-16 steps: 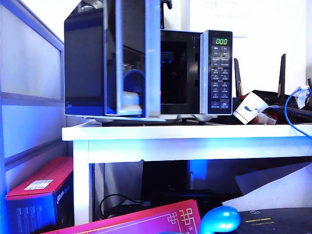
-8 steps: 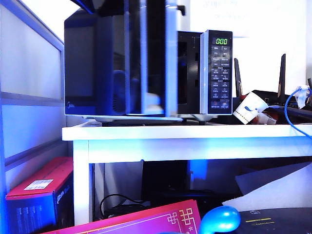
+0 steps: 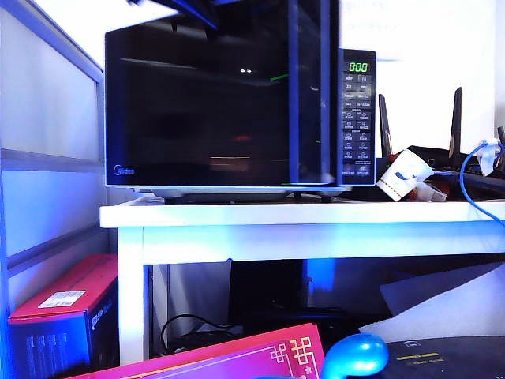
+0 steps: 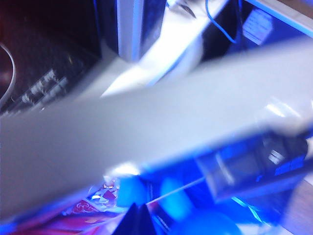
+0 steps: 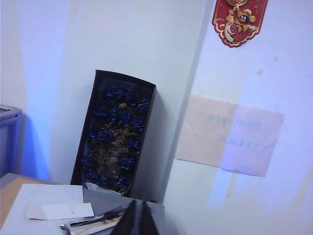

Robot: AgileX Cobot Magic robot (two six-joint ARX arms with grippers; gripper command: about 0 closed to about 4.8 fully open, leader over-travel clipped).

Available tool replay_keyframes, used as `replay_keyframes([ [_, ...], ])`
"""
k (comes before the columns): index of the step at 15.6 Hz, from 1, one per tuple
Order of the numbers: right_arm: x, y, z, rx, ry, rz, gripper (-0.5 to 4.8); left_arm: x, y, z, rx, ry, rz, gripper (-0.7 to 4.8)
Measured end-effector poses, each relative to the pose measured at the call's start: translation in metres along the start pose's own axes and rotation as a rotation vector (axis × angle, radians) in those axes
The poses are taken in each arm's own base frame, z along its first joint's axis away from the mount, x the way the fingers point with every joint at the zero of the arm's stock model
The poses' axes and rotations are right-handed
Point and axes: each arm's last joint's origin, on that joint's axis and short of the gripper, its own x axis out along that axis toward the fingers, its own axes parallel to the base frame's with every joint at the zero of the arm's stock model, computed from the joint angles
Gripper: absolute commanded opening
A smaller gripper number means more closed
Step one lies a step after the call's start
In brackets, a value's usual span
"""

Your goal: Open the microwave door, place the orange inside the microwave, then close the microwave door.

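Note:
The microwave [image 3: 357,118] stands on the white table [image 3: 300,215], its green display lit. The microwave door [image 3: 197,103], a glossy black panel, lies across the front of the oven; its tall handle [image 3: 309,95] is smeared by motion. The orange is hidden. A dark piece of my left arm [image 3: 193,9] shows above the door's top edge. The left wrist view is blurred: my left gripper [image 4: 139,221] is shut with nothing in it, below the pale table edge [image 4: 146,127]. My right gripper [image 5: 139,219] is shut and empty, facing a wall, and is out of the exterior view.
A tipped white paper cup [image 3: 404,175], router antennas [image 3: 456,118] and a blue cable [image 3: 473,181] crowd the table's right end. Below are a red box [image 3: 67,304] and a shiny blue rounded object [image 3: 355,355]. The right wrist view shows a black box of blue roses [image 5: 117,142].
The door has swung from half open to nearly shut, still slightly ajar, covering the cavity. The dark arm part above it has shifted. The right gripper's view is not given earlier.

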Motion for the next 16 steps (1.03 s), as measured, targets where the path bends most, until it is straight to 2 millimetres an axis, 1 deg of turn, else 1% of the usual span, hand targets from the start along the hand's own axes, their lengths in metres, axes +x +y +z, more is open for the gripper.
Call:
replay_keyframes([
  [2,0.0,0.0,0.0,0.001,-0.004,0.0,-0.01,0.018,0.005,0.002,0.018,-0.015,0.057,-0.05],
  [5,0.0,0.0,0.001,0.001,-0.006,0.002,0.0,0.037,0.018,0.006,0.037,-0.066,0.124,-0.05],
  [8,0.0,0.001,0.001,0.001,-0.019,0.039,0.0,0.049,0.023,0.014,0.074,-0.161,0.162,-0.05],
  [16,0.0,0.001,0.002,0.002,-0.026,0.037,-0.01,0.08,0.037,0.027,0.148,-0.359,0.209,-0.05],
])
